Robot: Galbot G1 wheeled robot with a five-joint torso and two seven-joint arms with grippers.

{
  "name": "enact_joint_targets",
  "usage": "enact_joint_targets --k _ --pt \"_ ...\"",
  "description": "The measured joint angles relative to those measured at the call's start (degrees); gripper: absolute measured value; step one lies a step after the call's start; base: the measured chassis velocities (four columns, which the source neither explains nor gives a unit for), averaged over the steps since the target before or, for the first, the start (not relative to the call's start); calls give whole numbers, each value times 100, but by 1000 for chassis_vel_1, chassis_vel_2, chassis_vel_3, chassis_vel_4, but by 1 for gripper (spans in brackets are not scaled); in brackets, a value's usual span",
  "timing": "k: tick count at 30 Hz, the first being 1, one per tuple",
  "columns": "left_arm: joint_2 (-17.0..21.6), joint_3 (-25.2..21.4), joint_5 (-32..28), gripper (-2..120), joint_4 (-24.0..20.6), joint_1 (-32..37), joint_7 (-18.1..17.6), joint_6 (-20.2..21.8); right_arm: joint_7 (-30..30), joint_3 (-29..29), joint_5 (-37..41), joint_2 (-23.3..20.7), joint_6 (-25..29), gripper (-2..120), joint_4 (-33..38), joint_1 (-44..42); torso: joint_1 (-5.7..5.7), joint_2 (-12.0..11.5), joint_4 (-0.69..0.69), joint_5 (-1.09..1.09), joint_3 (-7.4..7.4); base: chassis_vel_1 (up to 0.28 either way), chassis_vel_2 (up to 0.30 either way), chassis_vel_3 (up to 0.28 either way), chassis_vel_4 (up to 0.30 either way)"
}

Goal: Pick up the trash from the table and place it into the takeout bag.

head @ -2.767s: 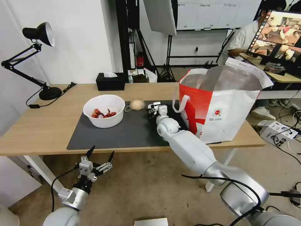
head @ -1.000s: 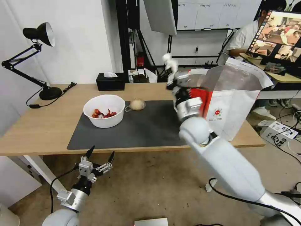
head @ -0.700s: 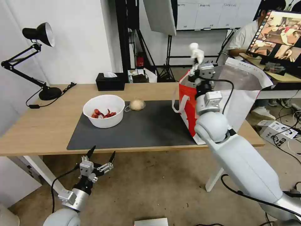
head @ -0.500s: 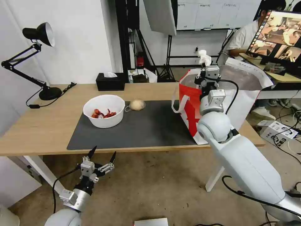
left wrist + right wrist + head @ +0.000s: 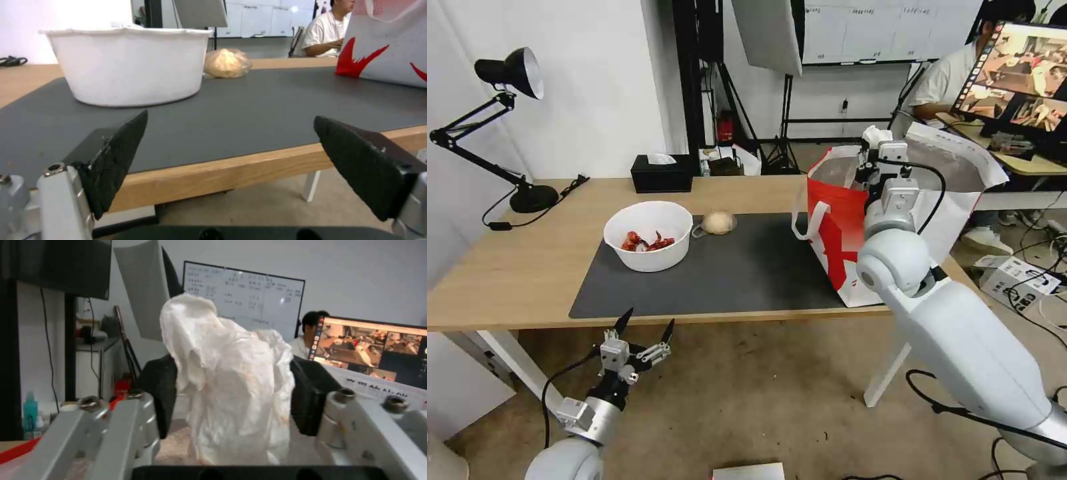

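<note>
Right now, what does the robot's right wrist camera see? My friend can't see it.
A crumpled white tissue is between the right gripper's two black fingers. Behind it are a whiteboard and a computer screen.

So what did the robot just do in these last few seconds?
The right claw rose from the dark mat and swung over to the open top of the takeout bag, its fingers now opening around the crumpled tissue. The bag got nudged a bit. The left claw kept waiting open below the table edge; the bowl and wrapped lump stayed put.
</note>
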Motion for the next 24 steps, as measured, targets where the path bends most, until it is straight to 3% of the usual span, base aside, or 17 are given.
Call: enact_joint_targets --k 11,16,24 --pt "62 -21 -25 100 33 -27 1 2 -95 -34 106 95 -11 96 8 -51 0 0 0 0 0 0 0 0 0" --pt "73 -46 -52 100 13 -33 1 5 -228 -38 277 65 26 100 131 -99 0 0 0 0 0 0 0 0 0" --pt "78 -114 -126 100 -35 -36 1 6 -974 10 1043 -175 725 100 555 -173 0 0 1 0 0 0 0 0 0"
